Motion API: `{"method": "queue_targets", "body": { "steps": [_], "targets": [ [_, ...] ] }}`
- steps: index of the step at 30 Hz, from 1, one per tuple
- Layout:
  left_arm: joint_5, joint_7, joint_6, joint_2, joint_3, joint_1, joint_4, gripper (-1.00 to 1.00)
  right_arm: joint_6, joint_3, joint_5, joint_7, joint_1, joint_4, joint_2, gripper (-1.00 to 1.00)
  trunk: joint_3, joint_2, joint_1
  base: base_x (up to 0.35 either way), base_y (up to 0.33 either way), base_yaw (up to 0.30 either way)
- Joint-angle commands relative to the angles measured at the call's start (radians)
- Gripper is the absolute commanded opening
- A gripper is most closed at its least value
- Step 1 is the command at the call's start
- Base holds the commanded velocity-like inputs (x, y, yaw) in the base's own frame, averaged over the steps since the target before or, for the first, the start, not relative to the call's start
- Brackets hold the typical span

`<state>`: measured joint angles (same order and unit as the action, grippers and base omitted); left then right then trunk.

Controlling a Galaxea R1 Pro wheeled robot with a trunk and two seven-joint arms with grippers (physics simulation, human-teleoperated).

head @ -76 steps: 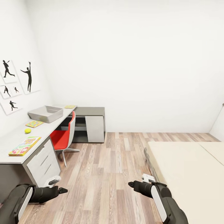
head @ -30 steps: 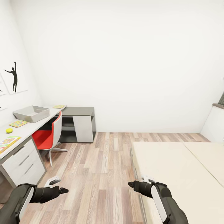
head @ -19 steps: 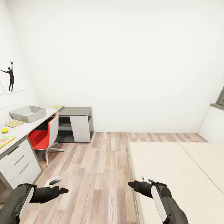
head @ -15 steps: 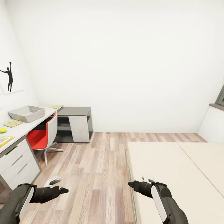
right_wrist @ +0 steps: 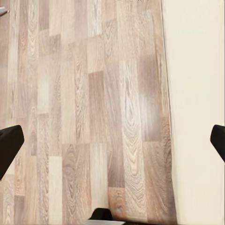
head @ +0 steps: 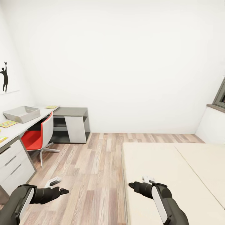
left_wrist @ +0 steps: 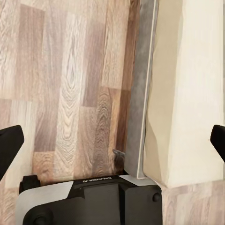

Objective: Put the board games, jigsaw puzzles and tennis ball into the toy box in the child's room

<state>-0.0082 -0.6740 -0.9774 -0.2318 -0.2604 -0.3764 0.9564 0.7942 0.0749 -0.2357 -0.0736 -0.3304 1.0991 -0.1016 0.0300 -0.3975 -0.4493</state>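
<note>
No legible text anywhere except "GALAXEA AI" on the gripper body in the left wrist view.

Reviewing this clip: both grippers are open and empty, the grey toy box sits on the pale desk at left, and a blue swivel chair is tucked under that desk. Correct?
Not quite. In the head view the swivel chair is red with a white shell, not blue. The rest stands: the light grey toy box sits on the pale speckled desk, and the left gripper and right gripper are open and empty.
</note>
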Motion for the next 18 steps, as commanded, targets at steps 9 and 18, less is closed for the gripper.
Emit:
{"method": "queue_targets", "body": {
  "steps": [9,18],
  "targets": [
    [-0.001,-0.004,-0.008,0.000,-0.002,-0.001,0.001,1.00,0.005,0.003,0.006,-0.008,-0.001,0.001,-0.001,1.00,0.002,-0.003,-0.001,0.000,-0.243,0.000],
    [-0.001,-0.004,-0.008,0.000,-0.002,-0.001,0.001,1.00,0.005,0.003,0.006,-0.008,-0.001,0.001,-0.001,1.00,0.002,-0.003,-0.001,0.000,-0.243,0.000]
  ]
}}
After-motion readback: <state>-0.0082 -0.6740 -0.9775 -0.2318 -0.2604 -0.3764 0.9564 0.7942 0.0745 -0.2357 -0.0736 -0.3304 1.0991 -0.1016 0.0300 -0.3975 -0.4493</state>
